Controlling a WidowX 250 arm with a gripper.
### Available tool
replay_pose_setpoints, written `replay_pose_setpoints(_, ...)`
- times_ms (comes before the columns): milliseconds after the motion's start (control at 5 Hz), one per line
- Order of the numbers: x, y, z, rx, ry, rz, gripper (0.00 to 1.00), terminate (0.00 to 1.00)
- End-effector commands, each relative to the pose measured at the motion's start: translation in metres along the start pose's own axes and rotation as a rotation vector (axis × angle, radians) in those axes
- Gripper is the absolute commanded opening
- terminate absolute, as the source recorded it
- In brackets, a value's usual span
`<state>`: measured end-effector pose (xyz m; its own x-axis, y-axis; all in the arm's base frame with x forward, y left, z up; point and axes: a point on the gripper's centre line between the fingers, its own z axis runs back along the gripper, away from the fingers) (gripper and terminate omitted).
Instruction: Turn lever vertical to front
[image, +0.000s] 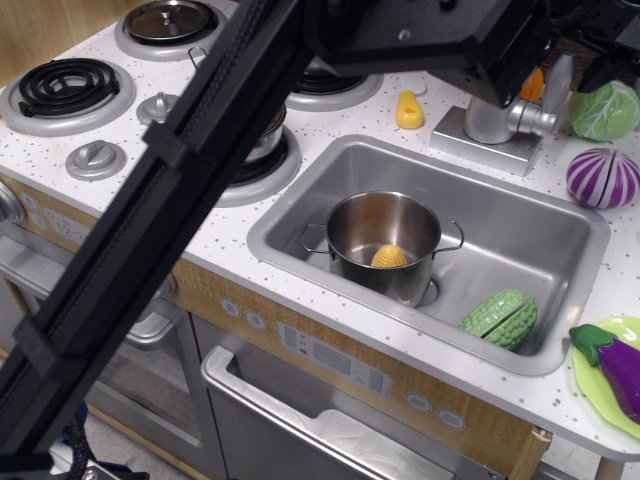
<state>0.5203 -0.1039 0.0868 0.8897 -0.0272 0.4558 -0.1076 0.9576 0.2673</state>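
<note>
Observation.image: lever (560, 78) upright between tool (600, 45), spread unclear, and cabbage (604, 110).

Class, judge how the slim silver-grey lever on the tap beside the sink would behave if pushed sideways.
The slim silver-grey lever looks like rigid moulded plastic, so it probably swings rather than bends. It is jointed to the short tap body on a flat grey base, so it likely pivots without tipping. Its smooth surface may let fingers slip.

Bright, even overhead light; soft shadows in sink (560, 235); glare on pot (385, 245); near arm (170, 190) blurred, dark.
</note>
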Motion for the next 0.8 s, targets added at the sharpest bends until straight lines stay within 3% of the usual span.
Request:
replay_pose_setpoints(0,0.006,0.004,0.030,-0.024,-0.024,0.071,0.00,0.00)
replay_pose_setpoints(200,-0.017,-0.003,0.041,-0.023,0.038,0.112,0.00,0.00)
replay_pose_setpoints(600,-0.050,-0.007,0.027,-0.090,0.123,0.148,0.00,0.00)
